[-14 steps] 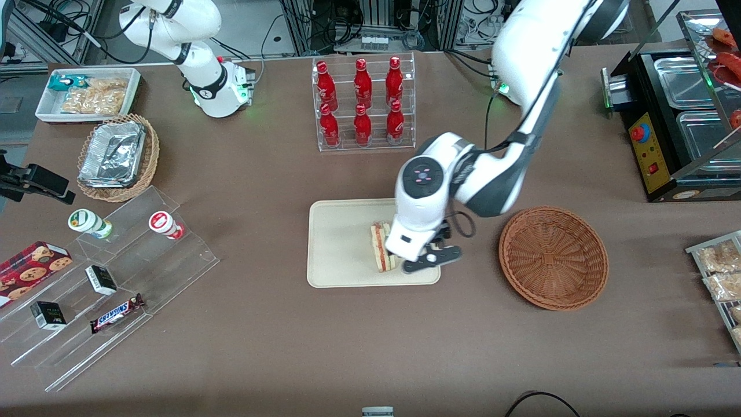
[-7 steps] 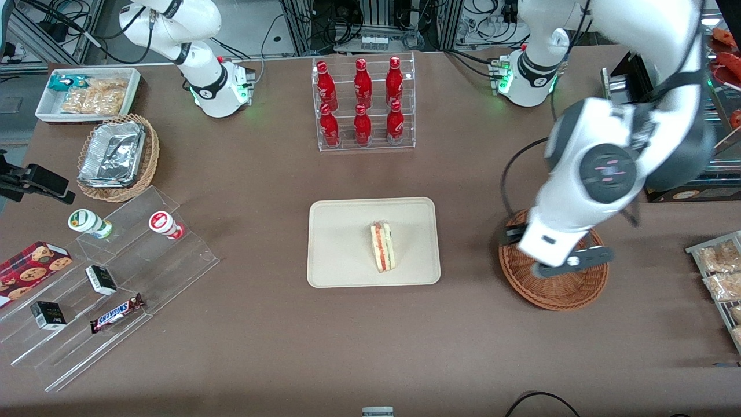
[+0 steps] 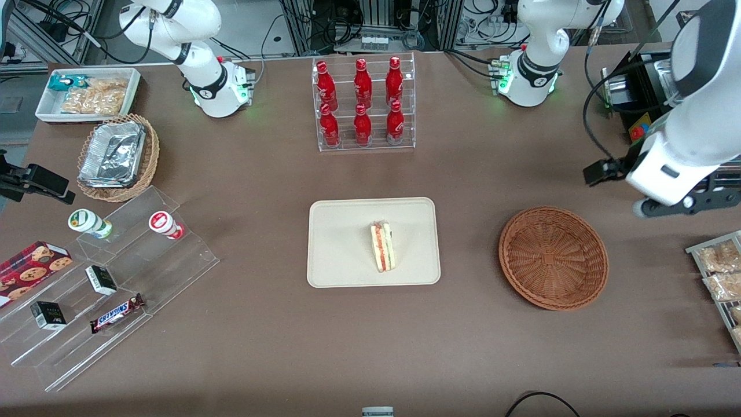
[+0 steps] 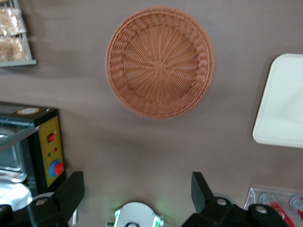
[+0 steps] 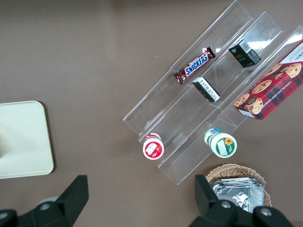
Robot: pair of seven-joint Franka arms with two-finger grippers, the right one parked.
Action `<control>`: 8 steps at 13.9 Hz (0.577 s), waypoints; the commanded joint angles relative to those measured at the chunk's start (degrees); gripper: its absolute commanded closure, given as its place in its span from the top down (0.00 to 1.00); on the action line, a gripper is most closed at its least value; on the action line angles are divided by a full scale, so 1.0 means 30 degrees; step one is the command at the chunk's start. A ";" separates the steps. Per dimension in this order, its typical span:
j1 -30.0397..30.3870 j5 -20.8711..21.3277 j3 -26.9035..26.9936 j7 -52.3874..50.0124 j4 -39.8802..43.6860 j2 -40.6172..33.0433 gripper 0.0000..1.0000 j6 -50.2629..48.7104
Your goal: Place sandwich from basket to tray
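The sandwich [image 3: 382,248], a pale wedge with red and green filling along its edge, lies on the cream tray [image 3: 341,243], nearer the basket's side of it. The round reddish-brown basket [image 3: 553,258] stands beside the tray toward the working arm's end and holds nothing. My gripper [image 3: 683,204] hangs high above the table at the working arm's end, farther from the front camera than the basket, and is open with nothing between its fingers. The left wrist view looks down on the basket [image 4: 160,61], a corner of the tray [image 4: 284,109], and the spread gripper [image 4: 136,184].
A clear rack of red bottles [image 3: 363,104] stands farther back than the tray. A black food warmer [image 3: 666,127] and snack packets [image 3: 721,272] sit at the working arm's end. Acrylic steps with snacks [image 3: 110,278], a tan foil-tray basket [image 3: 118,156] and a white bin [image 3: 87,92] sit at the parked arm's end.
My gripper was open beside the sandwich on the tray, then rose and swung away over the basket to the working arm's end. The sandwich stayed put.
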 commanded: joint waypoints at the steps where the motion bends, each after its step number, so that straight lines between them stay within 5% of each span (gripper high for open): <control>1: 0.0128 -0.0341 -0.0181 0.0007 -0.0382 -0.0639 1.00 -0.0453; 8: 0.0623 -0.0283 -0.0093 0.0415 -0.0059 -0.0611 1.00 -0.1624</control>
